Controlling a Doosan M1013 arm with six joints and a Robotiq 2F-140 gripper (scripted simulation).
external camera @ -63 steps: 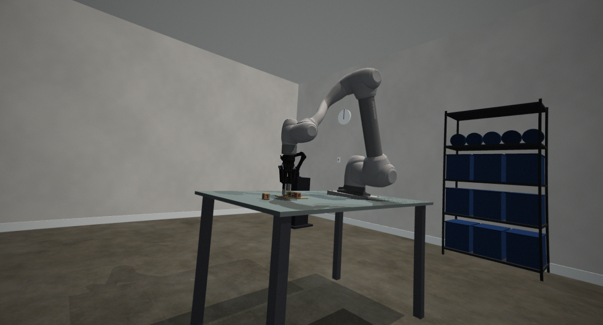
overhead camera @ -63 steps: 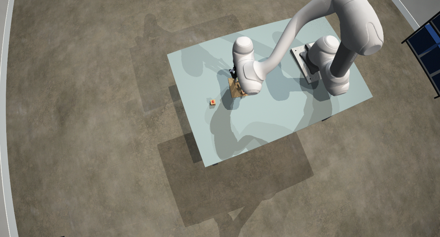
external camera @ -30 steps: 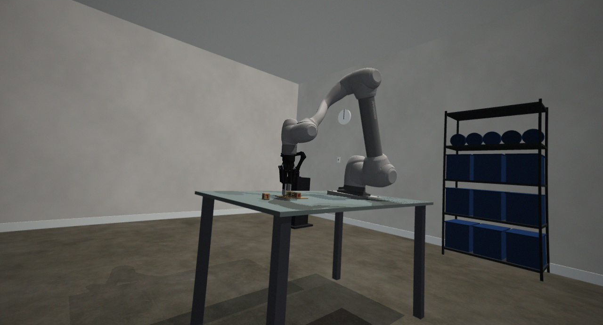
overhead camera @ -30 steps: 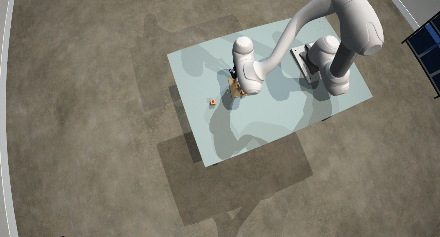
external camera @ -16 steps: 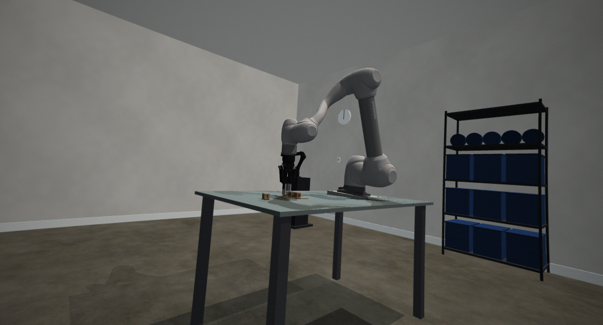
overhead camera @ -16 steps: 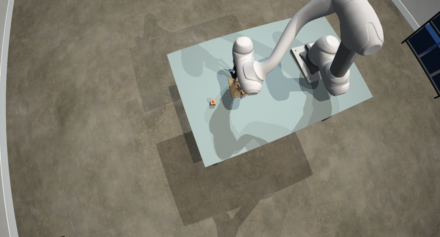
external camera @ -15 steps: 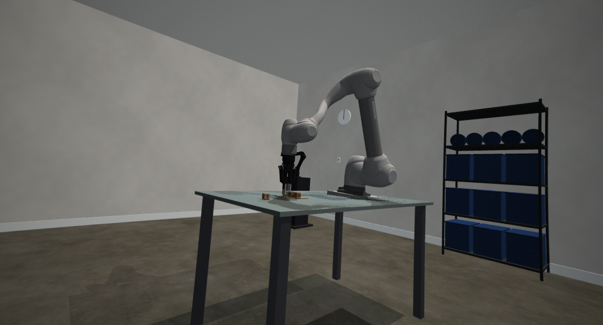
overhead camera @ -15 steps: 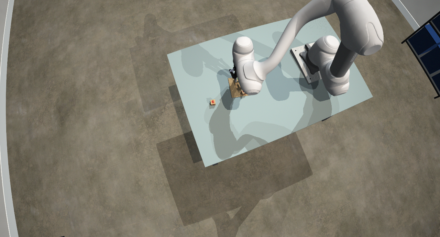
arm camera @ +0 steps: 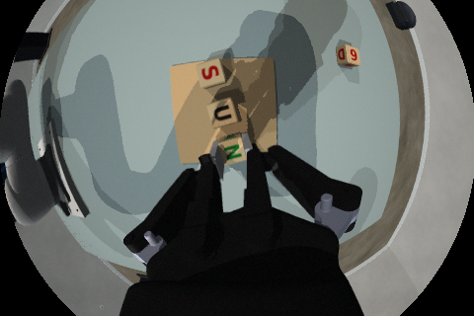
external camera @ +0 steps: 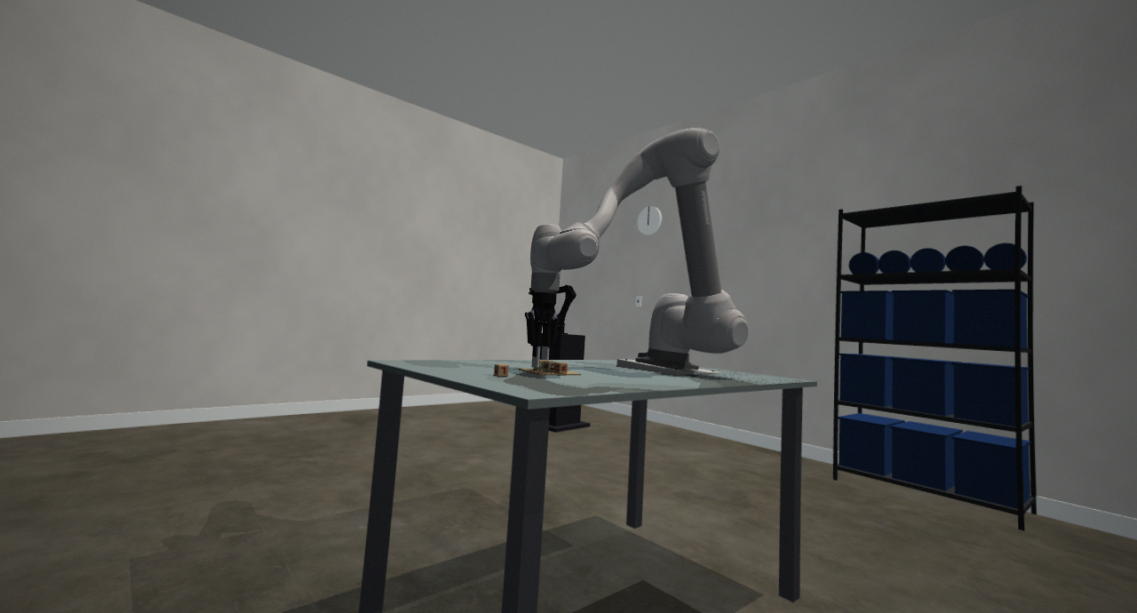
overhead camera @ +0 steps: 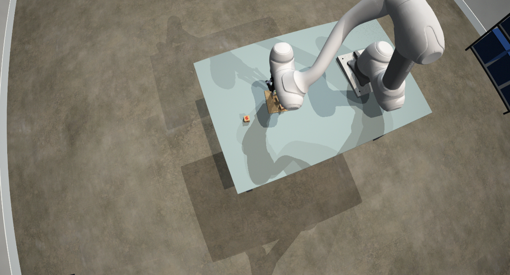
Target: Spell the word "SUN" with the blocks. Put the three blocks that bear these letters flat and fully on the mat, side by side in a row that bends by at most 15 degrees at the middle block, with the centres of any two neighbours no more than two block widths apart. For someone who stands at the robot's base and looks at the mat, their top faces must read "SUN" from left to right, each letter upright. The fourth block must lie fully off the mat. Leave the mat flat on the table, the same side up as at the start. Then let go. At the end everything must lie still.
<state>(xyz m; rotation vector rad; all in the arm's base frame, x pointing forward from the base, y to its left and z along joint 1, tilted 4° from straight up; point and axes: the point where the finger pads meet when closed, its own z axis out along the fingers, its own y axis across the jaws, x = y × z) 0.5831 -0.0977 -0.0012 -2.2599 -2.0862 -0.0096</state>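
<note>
A black metal shelf rack [external camera: 838, 338] stands against the right wall, stacked with dark blue boxes [external camera: 922, 316] and rounded blue objects [external camera: 926, 259] on its upper shelf. A round wall clock [external camera: 648, 219] hangs behind the glass-topped table [external camera: 715, 380].
</note>
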